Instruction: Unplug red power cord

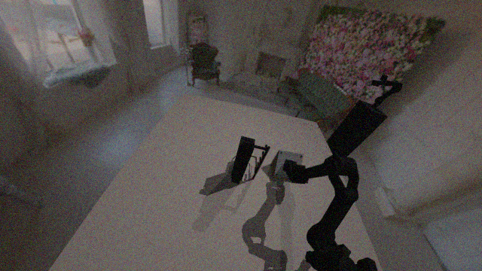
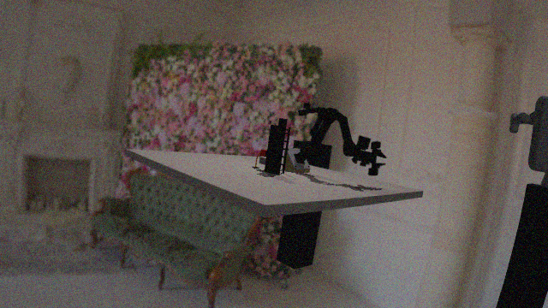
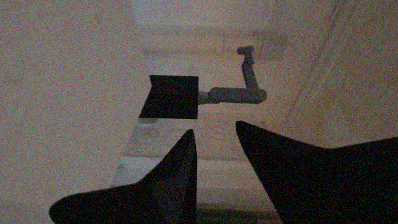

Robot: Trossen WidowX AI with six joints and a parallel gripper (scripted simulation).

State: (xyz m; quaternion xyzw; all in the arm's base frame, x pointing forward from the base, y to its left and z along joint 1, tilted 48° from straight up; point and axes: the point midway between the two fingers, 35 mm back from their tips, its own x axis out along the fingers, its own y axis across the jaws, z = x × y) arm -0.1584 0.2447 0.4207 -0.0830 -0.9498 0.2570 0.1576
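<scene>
We judge the approach has not begun. The black parallel-jaw gripper (image 3: 215, 127) hangs out past the edge of the pale flat table top (image 2: 223, 180), at about 3 o'clock from the arm's base in the exterior view, and faces the wall, not the work. In the wrist view its jaws stand partly drawn in, with a plain gap between the two dark fingers. Only wall and a distant grey camera stand (image 3: 235, 92) show through the gap, so it holds nothing.

The task's things sit near the tall black upright block (image 2: 276, 146), at roughly 9 o'clock from the base. A small red fleck (image 2: 257, 159) at the foot of the block is probably the red power cord or its plug.

Grain and dim light hide much. We cannot make out the plug's shape, the cord's run, or whether it is seated. We cannot tell whether the black block is the power strip itself. No red shows in the top view.
</scene>
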